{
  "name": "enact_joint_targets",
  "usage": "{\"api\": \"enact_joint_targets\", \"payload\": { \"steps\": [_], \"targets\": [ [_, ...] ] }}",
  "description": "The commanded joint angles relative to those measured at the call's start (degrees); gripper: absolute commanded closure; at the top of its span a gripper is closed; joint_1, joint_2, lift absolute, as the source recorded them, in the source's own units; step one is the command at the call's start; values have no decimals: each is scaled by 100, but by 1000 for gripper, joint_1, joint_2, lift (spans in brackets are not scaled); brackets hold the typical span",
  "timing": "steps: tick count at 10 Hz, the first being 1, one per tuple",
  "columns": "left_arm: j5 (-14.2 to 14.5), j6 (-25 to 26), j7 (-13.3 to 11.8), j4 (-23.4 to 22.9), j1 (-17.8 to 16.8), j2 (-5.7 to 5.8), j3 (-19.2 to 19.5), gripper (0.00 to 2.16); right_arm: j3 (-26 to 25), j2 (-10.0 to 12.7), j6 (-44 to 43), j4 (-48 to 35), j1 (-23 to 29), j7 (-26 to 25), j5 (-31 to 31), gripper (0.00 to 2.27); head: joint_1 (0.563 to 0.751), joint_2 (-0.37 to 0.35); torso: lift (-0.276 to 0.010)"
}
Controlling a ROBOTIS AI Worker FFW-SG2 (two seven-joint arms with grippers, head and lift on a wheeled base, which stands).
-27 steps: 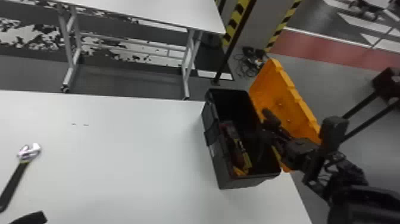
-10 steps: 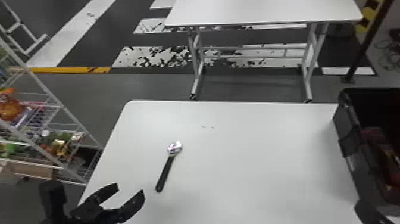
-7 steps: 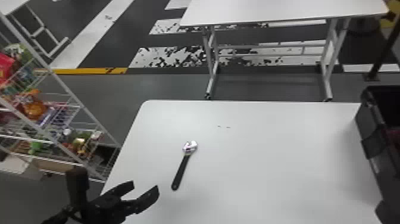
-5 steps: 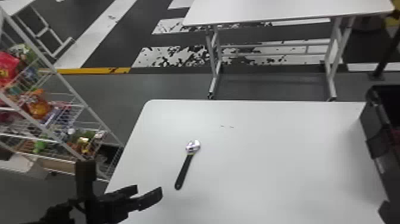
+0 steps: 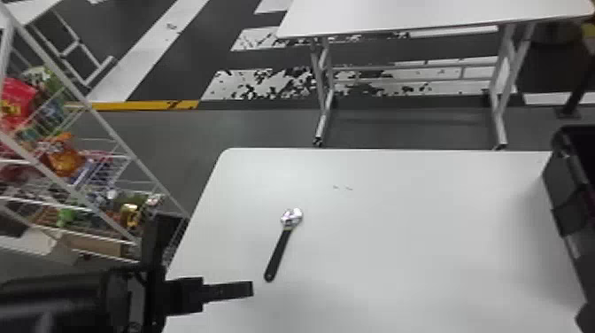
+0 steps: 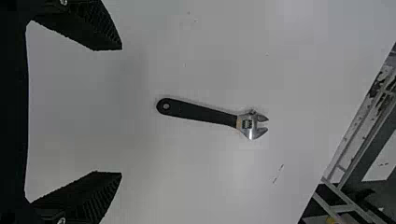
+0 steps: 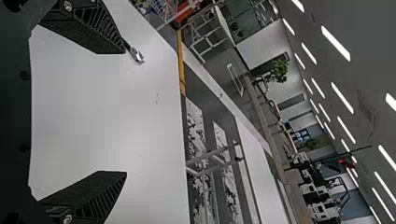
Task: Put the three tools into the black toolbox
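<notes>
One wrench point(image 5: 278, 252), white table point(image 5: 398, 248), grey floor point(image 5: 265, 128)

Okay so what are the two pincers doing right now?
Left pincer: open, empty, short of the wrench.
Right pincer: open, nothing between its fingers.

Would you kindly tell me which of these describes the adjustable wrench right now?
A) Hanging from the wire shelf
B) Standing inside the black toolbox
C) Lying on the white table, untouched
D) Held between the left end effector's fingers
C: the wrench lies flat on the white table, with the left end effector open and its fingers apart from it.
</notes>
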Motion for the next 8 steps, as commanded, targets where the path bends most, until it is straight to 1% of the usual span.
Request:
{"api": "enact_joint_targets", "payload": {
  "steps": [1, 2, 3, 4, 5, 6, 7, 8],
  "targets": [
    [-278, 323, -110, 401, -389, 81, -229, 39, -2, 0, -19, -3, 8, 25, -6, 76, 695, 270, -51],
    [-480, 323, -198, 560, -538, 107, -387, 39, -11, 0, -19, -3, 17, 69, -15, 76, 695, 265, -51],
    [-770, 305, -233, 762, -767, 134, -606, 39, -20, 0, -36, -3, 26, 78, -24, 76, 695, 262, -51],
    [-814, 305, -251, 1017, -1004, 222, -747, 39, -46, 0, -54, -12, 43, 105, -59, 76, 695, 259, -51],
    [-866, 323, -277, 1166, -1215, 274, -826, 56, -81, 9, -54, -12, 69, 122, -94, 76, 695, 255, -51],
    [-928, 347, -295, 1263, -1443, 371, -967, 80, -81, 27, -124, -12, 87, 122, -94, 80, 695, 250, -51],
    [-1113, 347, -312, 1456, -1725, 459, -1204, 80, -99, 36, -142, -3, 96, 149, -138, 80, 695, 244, -51],
    [-1236, 347, -312, 1650, -1971, 512, -1468, 76, -108, 53, -195, -3, 113, 149, -208, 80, 695, 240, -51]
  ]
}}
